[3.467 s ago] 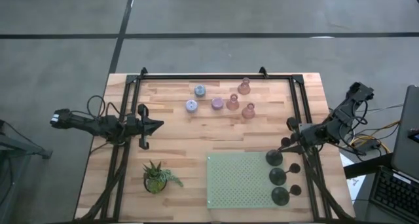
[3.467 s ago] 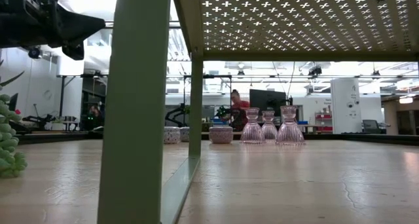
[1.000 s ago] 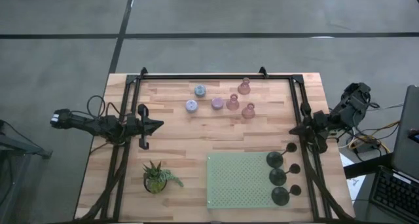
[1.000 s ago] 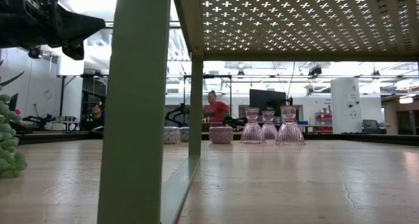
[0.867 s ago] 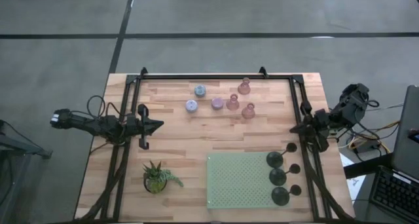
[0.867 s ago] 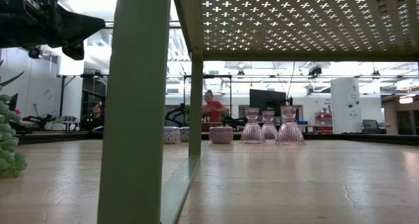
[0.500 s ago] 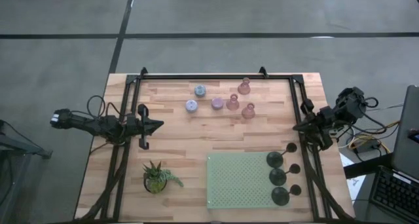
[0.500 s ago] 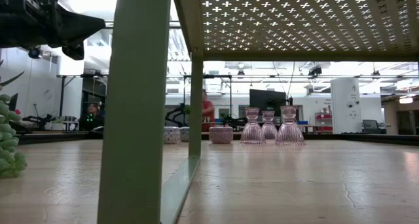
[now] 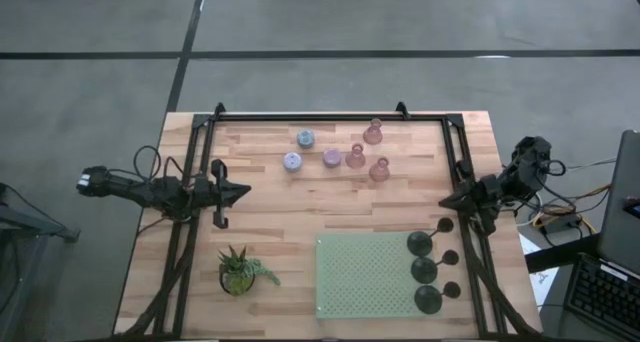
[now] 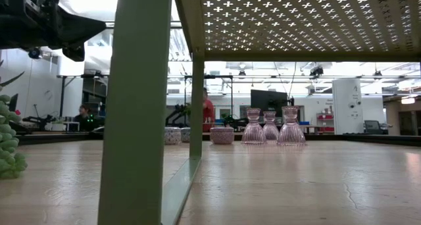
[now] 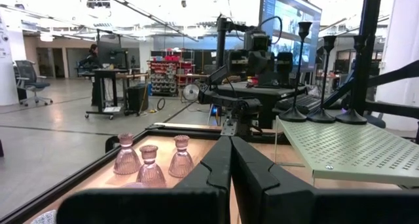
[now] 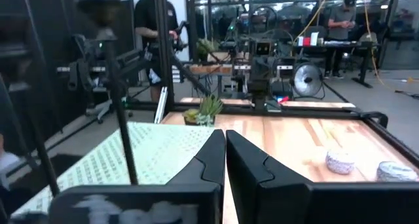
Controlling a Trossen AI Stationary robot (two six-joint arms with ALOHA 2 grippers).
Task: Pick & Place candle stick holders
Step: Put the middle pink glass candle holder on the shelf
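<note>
From above, three black candle stick holders (image 9: 424,270) stood in a row along the three o'clock edge of a pale green perforated stand (image 9: 365,277), which sat toward five o'clock on the wooden table (image 9: 300,207). A small green potted plant (image 9: 239,269) sat at about seven o'clock, just beside the stand's nine o'clock side. The left gripper (image 9: 243,191) hung over the table's nine o'clock side with its fingers pressed together and nothing between them; its wrist view showed the two dark fingers (image 11: 216,162) meeting at the tips. The right gripper (image 9: 445,203) hovered at the three o'clock edge, just beyond the black holders, its fingers likewise closed on nothing, as the right wrist view confirmed. Farther off, toward twelve o'clock, three pink bell-shaped candle stick holders (image 9: 366,150) stood close together, upright and apart. Beside them toward eleven o'clock sat three short round holders (image 9: 306,151), lilac and pale blue. From table height, the pink trio (image 10: 270,126) stood beyond the stand's green legs (image 10: 135,106), and a person (image 10: 207,111) in red showed in the room behind.
</note>
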